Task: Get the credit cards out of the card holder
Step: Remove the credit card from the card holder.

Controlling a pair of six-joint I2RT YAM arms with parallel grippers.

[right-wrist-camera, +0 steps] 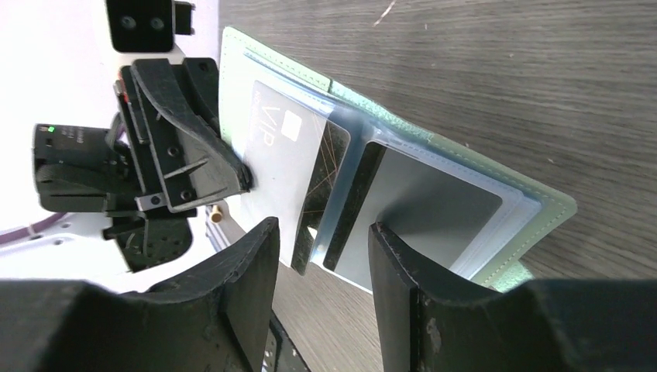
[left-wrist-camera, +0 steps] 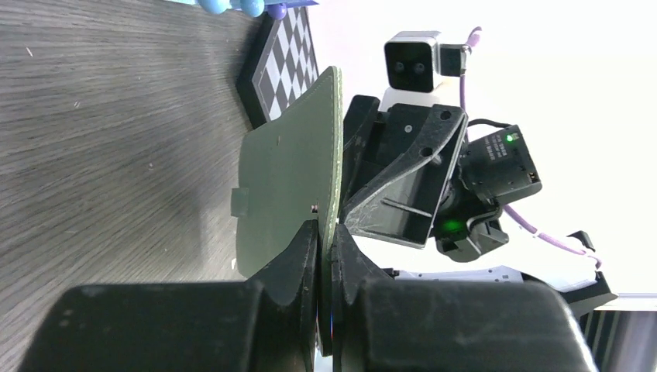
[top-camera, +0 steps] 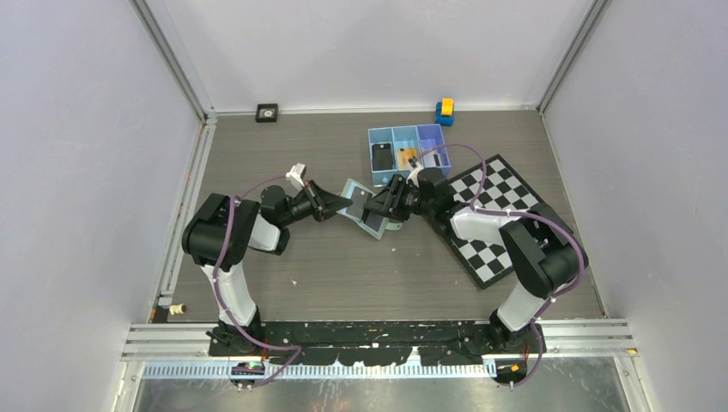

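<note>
L pincer [left-wrist-camera: 326, 239] clamped, R pincer [right-wrist-camera: 324, 236] ajar

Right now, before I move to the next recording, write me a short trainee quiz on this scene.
1. True or false: the left gripper is shut on the sage-green folding card holder.
2. In the top view, the gold-orange card lies in which compartment of the blue plastic tray? A left, B middle, C right.
3. Fill in: the pale grey card inside the card holder reads ___.
Key: 1 true; 2 B; 3 VIP.
</note>
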